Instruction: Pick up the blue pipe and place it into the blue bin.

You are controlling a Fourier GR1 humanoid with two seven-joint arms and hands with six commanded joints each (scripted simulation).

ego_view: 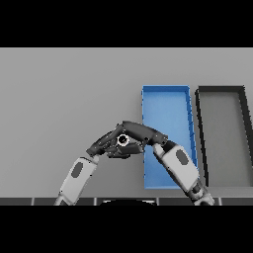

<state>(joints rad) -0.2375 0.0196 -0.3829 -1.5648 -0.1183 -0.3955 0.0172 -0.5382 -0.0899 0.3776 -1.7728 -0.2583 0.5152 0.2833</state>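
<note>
Right now both hands meet just left of the blue bin [165, 106], near its lower left edge. The right robot hand [141, 132] has fingers curled round a small ringed end, prob. the blue pipe [123, 140], tho no blue shows. The left robot hand [101, 146] touches it w/ straightish fingers. A dark bin [221, 136] sits right of the blue one. Risk: the pipe slips or snags the bin wall, since the grip looks partial & the left hand crowds it.
</note>
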